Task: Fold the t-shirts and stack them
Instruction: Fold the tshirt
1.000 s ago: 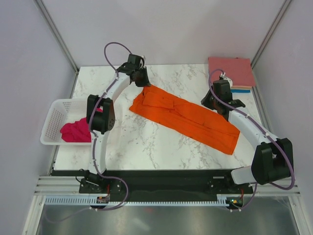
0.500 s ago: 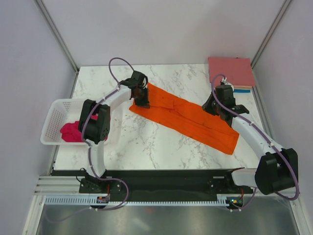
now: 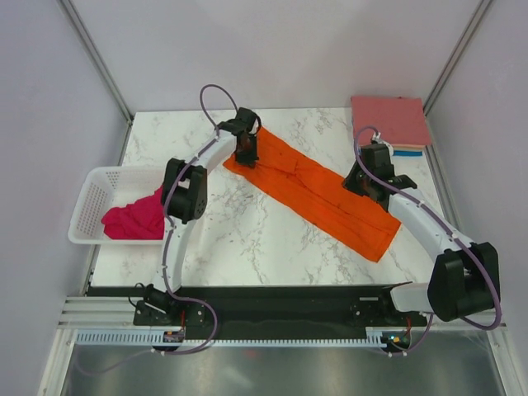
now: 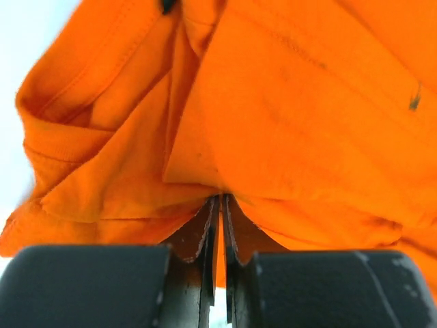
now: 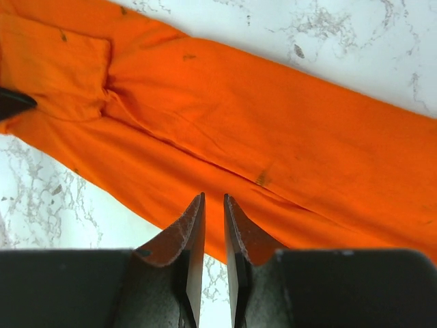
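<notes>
A pink shirt (image 3: 132, 221) is piled in the white basket (image 3: 91, 196) at the left. The long orange shirt (image 3: 322, 194) is pushed at its far left end by the left gripper (image 4: 220, 201). The fingers of the right gripper (image 5: 213, 201) are nearly together over the shirt's right part; they hold nothing. Folded shirts (image 3: 389, 121) are stacked far right.

White marble-pattern worktop (image 3: 247, 247), near strip and centre-L: open for passage. Obstacles: bright orange cloth t-shirt (image 3: 322, 194) diag. across centre; white plastic mesh basket (image 3: 87, 206) at L edge; folded salmon-pink t-shirt stack (image 3: 388, 120) in far-R corner.
</notes>
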You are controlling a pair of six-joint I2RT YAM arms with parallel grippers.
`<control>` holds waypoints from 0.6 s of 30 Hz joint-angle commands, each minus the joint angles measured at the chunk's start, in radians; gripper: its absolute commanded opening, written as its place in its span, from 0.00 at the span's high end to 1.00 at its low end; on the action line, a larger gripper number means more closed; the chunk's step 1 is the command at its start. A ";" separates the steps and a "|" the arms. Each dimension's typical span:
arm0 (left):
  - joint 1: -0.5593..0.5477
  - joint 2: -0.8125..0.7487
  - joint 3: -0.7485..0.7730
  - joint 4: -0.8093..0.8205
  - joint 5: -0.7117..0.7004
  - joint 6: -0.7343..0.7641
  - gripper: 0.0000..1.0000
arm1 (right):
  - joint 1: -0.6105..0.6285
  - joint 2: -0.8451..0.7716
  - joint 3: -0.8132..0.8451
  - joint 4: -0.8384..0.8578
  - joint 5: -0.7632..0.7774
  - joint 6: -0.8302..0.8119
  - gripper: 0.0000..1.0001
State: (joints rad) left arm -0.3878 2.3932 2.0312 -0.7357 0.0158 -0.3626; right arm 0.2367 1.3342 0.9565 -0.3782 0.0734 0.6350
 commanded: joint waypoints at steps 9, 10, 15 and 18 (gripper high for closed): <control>0.029 0.216 0.505 0.034 0.097 0.096 0.87 | -0.020 0.059 0.106 -0.017 0.066 -0.026 0.76; 0.020 0.120 0.456 0.068 0.116 0.090 0.87 | -0.022 0.051 0.108 -0.024 0.065 -0.027 0.76; -0.034 -0.113 0.155 0.203 0.249 0.038 0.87 | -0.031 -0.001 0.105 -0.082 0.063 -0.034 0.75; -0.101 -0.199 0.046 0.211 0.297 0.004 0.87 | -0.042 -0.044 0.097 -0.129 0.048 -0.035 0.75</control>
State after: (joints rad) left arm -0.4068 2.3535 2.1422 -0.6167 0.1913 -0.3161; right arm 0.2077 1.3582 1.0245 -0.4465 0.1131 0.6151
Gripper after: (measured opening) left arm 0.132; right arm 0.252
